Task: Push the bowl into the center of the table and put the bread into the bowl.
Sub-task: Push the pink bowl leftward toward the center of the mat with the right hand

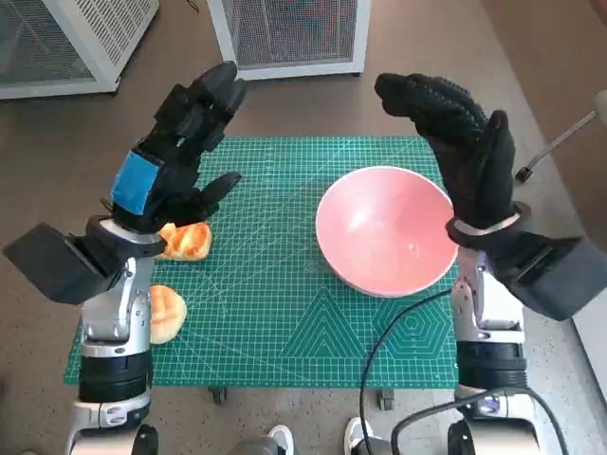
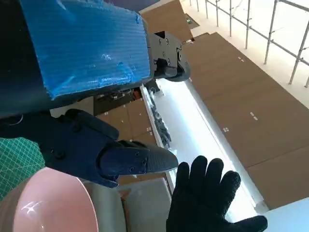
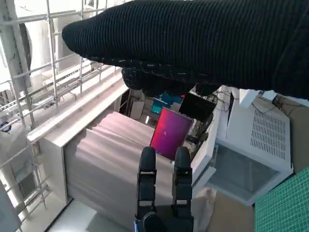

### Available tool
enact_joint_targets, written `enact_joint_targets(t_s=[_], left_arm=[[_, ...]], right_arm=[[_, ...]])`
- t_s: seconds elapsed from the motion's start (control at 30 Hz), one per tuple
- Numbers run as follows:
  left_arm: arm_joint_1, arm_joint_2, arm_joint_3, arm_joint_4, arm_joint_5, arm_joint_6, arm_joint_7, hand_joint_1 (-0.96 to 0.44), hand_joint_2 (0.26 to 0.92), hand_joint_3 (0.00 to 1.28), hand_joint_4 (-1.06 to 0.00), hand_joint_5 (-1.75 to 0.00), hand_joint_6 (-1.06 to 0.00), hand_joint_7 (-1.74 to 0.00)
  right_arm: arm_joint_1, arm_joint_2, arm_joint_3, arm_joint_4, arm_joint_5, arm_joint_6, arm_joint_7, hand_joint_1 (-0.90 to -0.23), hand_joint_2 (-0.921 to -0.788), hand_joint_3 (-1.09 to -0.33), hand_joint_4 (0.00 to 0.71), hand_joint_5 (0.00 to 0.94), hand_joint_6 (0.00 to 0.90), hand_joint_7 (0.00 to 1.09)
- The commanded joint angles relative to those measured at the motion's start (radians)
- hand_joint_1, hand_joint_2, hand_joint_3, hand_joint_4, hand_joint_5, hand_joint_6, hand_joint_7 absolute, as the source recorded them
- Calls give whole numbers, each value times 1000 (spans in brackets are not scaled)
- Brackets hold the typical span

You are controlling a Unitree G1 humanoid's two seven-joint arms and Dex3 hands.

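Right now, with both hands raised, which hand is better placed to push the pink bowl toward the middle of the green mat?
The right hand, probably. It hangs open right beside the pink bowl, which sits right of the green cutting mat's middle. The left hand is over the far side, near the two bread rolls.

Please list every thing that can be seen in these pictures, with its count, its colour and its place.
bowl: one, pink, empty, on the mat's right part
bread: two pieces, orange-brown, on the mat's left part, one nearer the robot
cutting mat: one, green, covering the table
white cabinets: two, on the floor beyond the table
left hand: black, blue tape, raised above the bread, holding nothing
right hand: black glove, raised beside the bowl, holding nothing
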Motion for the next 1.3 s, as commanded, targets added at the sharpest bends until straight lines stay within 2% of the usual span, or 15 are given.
enact_joint_targets(t_s=[0.03, 0.13, 0.33, 0.57, 0.7, 0.9, 1.07, 1.3], left_arm=[[-5, 1, -4, -1, 0, -7, 5, -628, 921, 349, -209, 0, -93, -404], [-5, 0, -5, -1, 1, -9, 5, -628, 921, 350, -209, 0, -91, -405], [-4, -1, -4, 1, 0, -10, 4, -632, 921, 351, -208, 0, -89, -409], [-2, -3, -5, 4, 8, -15, 11, -638, 921, 345, -208, 0, -87, -413], [0, -4, -6, 3, 11, -18, 12, -641, 921, 347, -209, 0, -86, -415], [2, -3, -6, 0, 11, -18, 14, -651, 921, 347, -209, 0, -85, -417], [4, -2, -8, -8, 15, -13, 19, -655, 921, 348, -207, 0, -84, -419], [5, 1, -7, -7, 14, -13, 17, -655, 921, 350, -206, 0, -82, -422]], right_arm=[[2, -34, -29, 61, 15, -8, 22, -659, -921, -714, 148, 0, 0, 462], [-14, -52, -48, 110, 18, -25, 30, -653, -921, -717, 149, 1, -1, 462], [-65, -100, -106, 293, 28, -72, 36, -647, -921, -699, 164, 5, 17, 436], [-118, -137, -155, 502, 5, -103, -28, -654, -921, -655, 177, 1, 96, 304], [-138, -153, -167, 596, -12, -114, -69, -655, -921, -648, 174, 0, 112, 273], [-151, -173, -168, 722, -58, -123, -150, -633, -921, -658, 150, 0, 114, 249], [-150, -176, -168, 797, -85, -106, -206, -602, -921, -686, 150, 2, 116, 235], [-141, -164, -180, 865, -99, -44, -247, -586, -921, -707, 152, 3, 122, 225]])
